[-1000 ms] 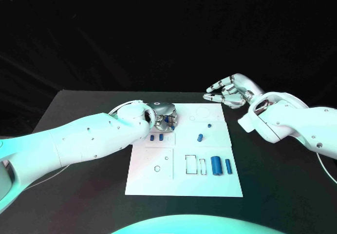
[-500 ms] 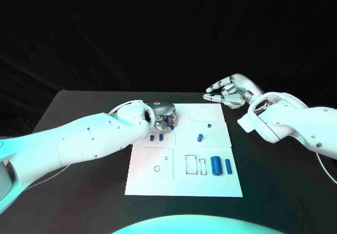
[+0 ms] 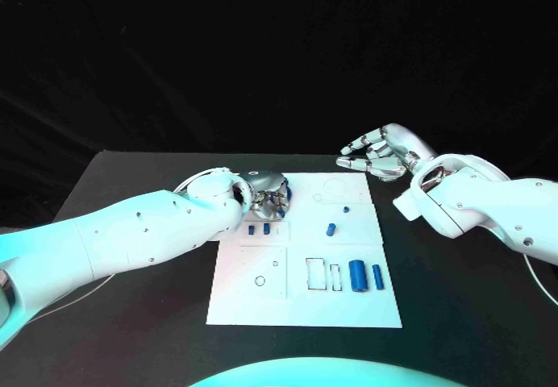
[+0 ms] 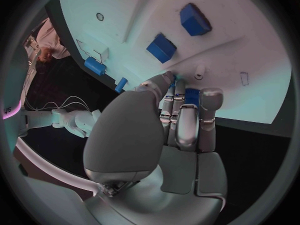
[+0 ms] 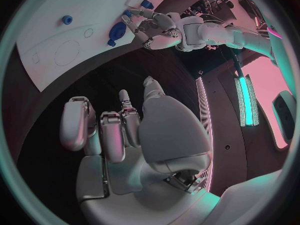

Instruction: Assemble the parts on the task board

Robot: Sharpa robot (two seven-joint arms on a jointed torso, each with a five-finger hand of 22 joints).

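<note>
In the head view the white board [image 3: 305, 250] lies in the middle of the black table [image 3: 128, 242]. The left hand [image 3: 266, 195] is over the far left corner of the board, with its fingers bent downward to the surface. Just beside these fingers, on the near side, two small blue pieces [image 3: 258, 229] stand side by side. A little more to the right there is one blue peg [image 3: 347, 210] and one slanted blue piece [image 3: 333, 228]. Near the front edge of the board, well apart from the fingers, a thick blue cylinder [image 3: 358, 276] and a thin blue bar [image 3: 378, 276] lie next to each other. The right hand [image 3: 381, 153] is above the table beyond the far right corner of the board; its fingers are spread and loosely curved, and they hold nothing.

In the left wrist view the left hand [image 4: 178, 122] has its fingers [image 4: 209, 112] close together, and a small blue part [image 4: 192, 96] is gripped between the fingertips, just above the board [image 4: 250, 60]. Two blue blocks [image 4: 178, 32] lie on the board beyond the fingertips.

In the right wrist view the right hand [image 5: 122, 127] is over the dark table with the fingers released. Far beyond the fingertips the left hand [image 5: 153, 30] is at the edge of the board [image 5: 56, 30].
</note>
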